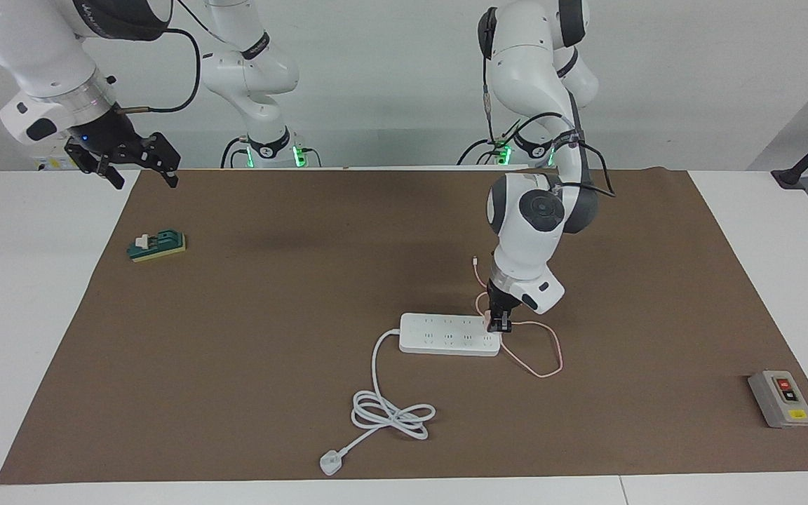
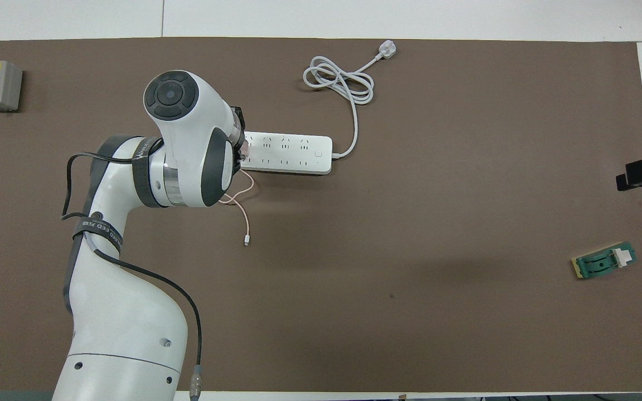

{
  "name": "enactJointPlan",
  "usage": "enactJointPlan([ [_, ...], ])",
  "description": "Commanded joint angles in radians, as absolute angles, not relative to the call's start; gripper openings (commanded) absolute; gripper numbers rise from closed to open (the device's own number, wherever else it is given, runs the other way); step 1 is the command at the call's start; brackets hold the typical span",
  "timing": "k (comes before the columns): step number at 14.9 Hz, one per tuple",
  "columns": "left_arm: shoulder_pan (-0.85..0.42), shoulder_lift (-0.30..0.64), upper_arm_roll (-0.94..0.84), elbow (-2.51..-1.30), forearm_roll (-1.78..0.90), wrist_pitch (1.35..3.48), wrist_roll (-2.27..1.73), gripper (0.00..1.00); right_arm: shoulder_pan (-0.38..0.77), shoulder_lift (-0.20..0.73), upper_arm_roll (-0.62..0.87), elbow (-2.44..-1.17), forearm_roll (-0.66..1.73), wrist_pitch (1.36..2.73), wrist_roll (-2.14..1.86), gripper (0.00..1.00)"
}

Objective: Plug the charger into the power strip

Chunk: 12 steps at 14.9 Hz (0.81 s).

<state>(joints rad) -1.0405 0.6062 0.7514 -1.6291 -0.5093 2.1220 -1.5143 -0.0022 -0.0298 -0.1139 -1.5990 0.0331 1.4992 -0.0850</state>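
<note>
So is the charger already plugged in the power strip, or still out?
Cannot tell. The left gripper, shut on the charger, is at the power strip's end and hides the plug; its pink cable trails loose.

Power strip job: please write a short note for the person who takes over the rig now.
Left tool: shut on the charger, at the power strip end toward the left arm's end of the table.
Right tool: open, waiting over the mat's edge near its base.
Pink cable loops on the mat beside the strip.
Done: charger brought to the strip.
Left: whether it is fully seated cannot be seen; check, then release and retract.
</note>
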Motion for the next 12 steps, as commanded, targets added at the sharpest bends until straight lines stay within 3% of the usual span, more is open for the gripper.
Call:
enactJointPlan([
  [1, -1.052, 0.592, 0.752, -1.677, -0.523, 2.151, -1.48, 0.0, -0.003, -0.038, -0.112, -1.601, 0.021, 1.488, -0.1, 1.0],
  [12, -1.065, 0.538, 0.741, -1.726, -0.546, 2.151, -1.467, 0.0, -0.003, -0.038, -0.112, -1.601, 0.021, 1.488, -0.1, 1.0],
])
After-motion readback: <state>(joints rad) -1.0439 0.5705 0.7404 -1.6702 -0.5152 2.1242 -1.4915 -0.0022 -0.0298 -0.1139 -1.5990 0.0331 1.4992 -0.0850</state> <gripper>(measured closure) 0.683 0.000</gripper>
